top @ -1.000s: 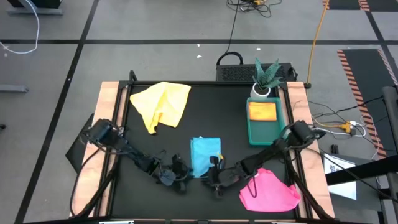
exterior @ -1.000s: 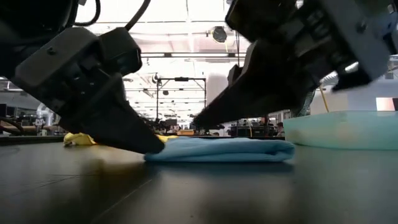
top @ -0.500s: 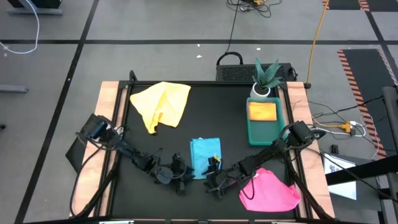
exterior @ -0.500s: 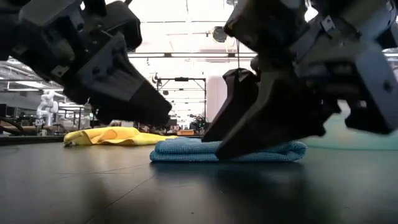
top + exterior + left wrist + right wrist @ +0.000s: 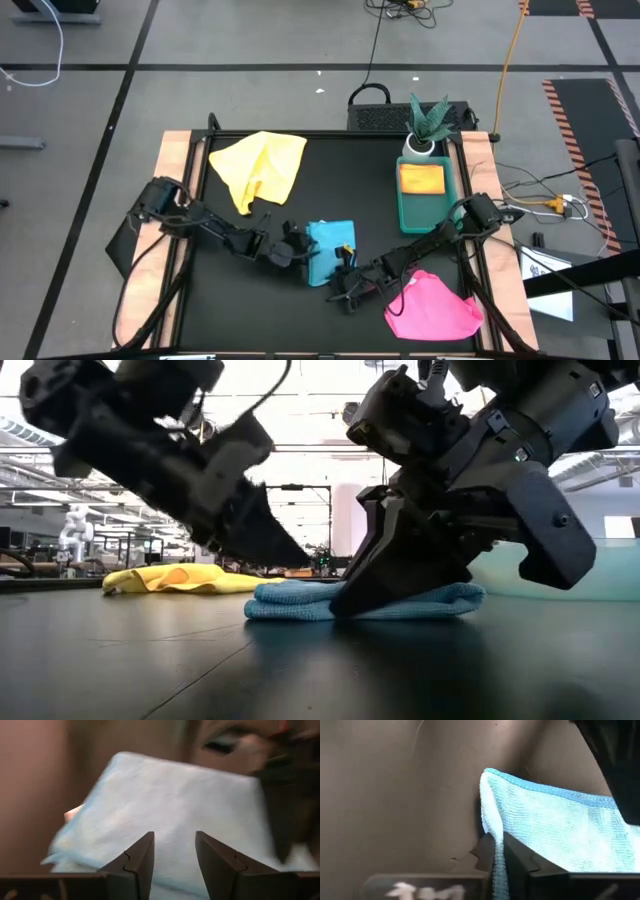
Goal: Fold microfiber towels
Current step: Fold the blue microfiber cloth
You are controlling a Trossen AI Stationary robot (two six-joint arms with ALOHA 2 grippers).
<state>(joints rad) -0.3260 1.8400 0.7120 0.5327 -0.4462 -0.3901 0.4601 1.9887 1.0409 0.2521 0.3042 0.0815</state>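
A folded light blue microfiber towel [image 5: 330, 250] lies flat on the black table [image 5: 360, 175]. My right gripper [image 5: 343, 281] is shut on its near edge, close to the near right corner. My left gripper [image 5: 298, 243] stands open at the towel's left edge, its fingers [image 5: 142, 857] over the cloth [image 5: 165, 800]. A crumpled yellow towel [image 5: 262, 168] lies at the far left. A pink towel [image 5: 432, 308] lies bunched at the near right. Another yellow towel [image 5: 422, 178] sits in the green tray [image 5: 405, 210]. My right gripper pinches the blue towel's thick edge [image 5: 492, 851] between its two fingers. It comes slanting down from the table's near right [image 5: 345, 603]. The rest of the towel [image 5: 420, 600] lies flat on the table. Of my left gripper I cannot tell whether it touches the towel.
The green tray stands at the far right of the table, with a potted plant [image 5: 428, 125] behind it. Bare black tabletop lies between the yellow towel and the tray. Wooden rails [image 5: 175, 190] run along the table's left and right sides.
My left gripper has lifted off the table near the towel's near left corner and swung toward the far edge and the towel's left edge, staying open. My right gripper has tipped further down at the towel's near edge, opened, then shut on that edge.
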